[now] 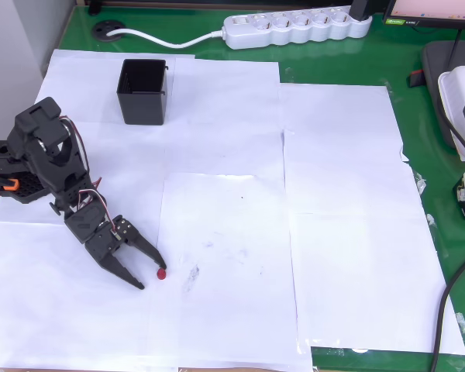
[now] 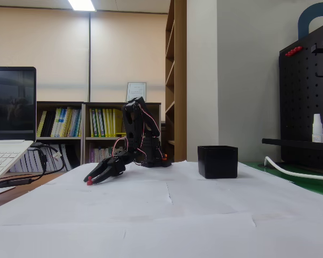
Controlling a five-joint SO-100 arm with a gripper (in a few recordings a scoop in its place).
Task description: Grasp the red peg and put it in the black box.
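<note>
White paper sheets [image 1: 333,194] cover my green table [image 1: 418,116]. A white power strip [image 1: 294,27] lies along the top edge; a laptop [image 2: 5,156] sits at left.

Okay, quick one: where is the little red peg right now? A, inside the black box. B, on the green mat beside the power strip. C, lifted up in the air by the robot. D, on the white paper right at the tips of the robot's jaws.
D. In the overhead view the red peg lies on the white paper at the tip of the open gripper, far from the black box.
</note>
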